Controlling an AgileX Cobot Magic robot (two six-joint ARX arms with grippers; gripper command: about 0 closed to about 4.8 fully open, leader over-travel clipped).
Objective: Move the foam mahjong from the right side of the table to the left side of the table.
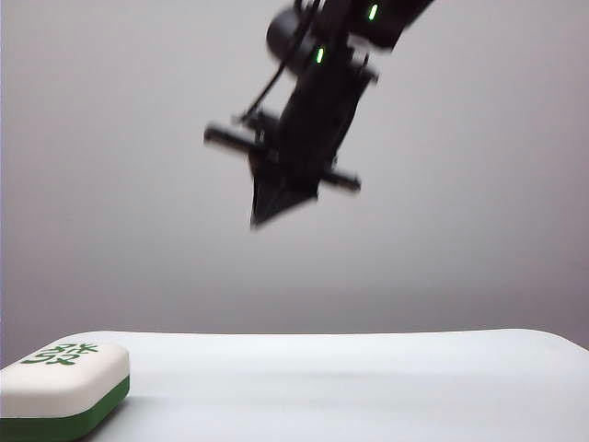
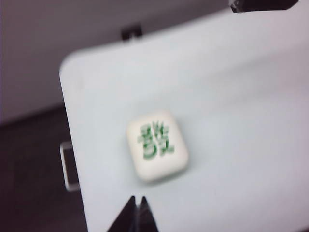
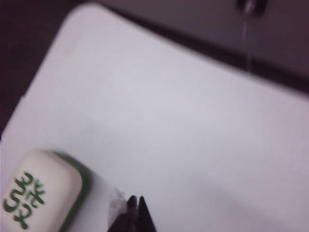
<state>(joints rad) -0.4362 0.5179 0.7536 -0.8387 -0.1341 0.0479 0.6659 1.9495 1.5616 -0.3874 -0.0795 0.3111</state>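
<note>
The foam mahjong (image 1: 63, 389) sits flat at the left edge of the white table (image 1: 350, 378), green characters up. The left gripper (image 2: 136, 199) hangs above it, clenched, holding nothing. Further right, the right gripper (image 1: 256, 219) is raised high over the table — fingers pinched together, empty, well apart from the tile.

**Free room over the table (image 1: 386, 373).**
The foam mahjong (image 1: 63, 385), at the lower left of the exterior view, is the one obstacle on the surface, and everything to its right lies open. A black arm (image 1: 313, 120) fills the upper centre. The left gripper (image 2: 136, 207) and right gripper (image 3: 135, 207), fingertips together, hang clear of the tile.
</note>
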